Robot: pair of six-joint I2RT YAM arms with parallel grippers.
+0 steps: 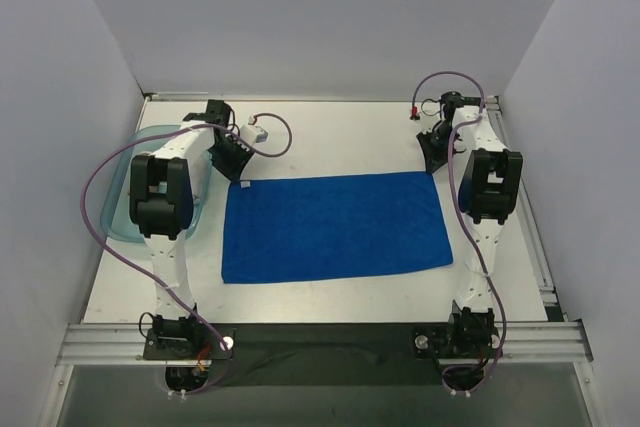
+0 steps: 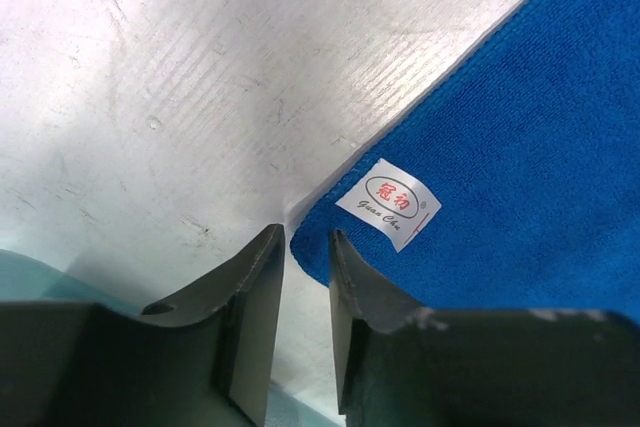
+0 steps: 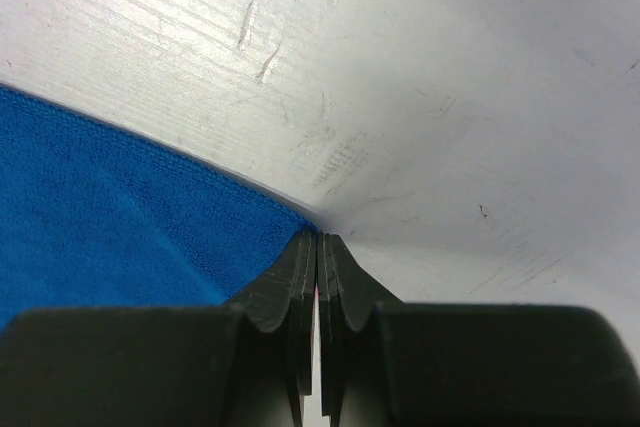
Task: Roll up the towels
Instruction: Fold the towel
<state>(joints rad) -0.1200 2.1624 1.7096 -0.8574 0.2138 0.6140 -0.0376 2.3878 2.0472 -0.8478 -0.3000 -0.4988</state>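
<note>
A bright royal-blue towel (image 1: pixel 335 225) lies flat and spread out in the middle of the white table. Its white tag (image 2: pixel 390 203) sits at the far left corner. My left gripper (image 1: pixel 238 172) is at that corner, jaws a little apart, with the corner's tip (image 2: pixel 300 247) between the fingertips. My right gripper (image 1: pixel 432 159) is at the far right corner. Its jaws are pressed together right where the towel's corner (image 3: pixel 290 217) ends, and the cloth rises slightly toward them. Tan and white towels are partly in view in the teal bin.
A clear teal bin (image 1: pixel 120 197) stands at the left edge of the table, beside the left arm. A small white connector on a purple cable (image 1: pixel 258 133) lies behind the left gripper. White walls close in the table on three sides.
</note>
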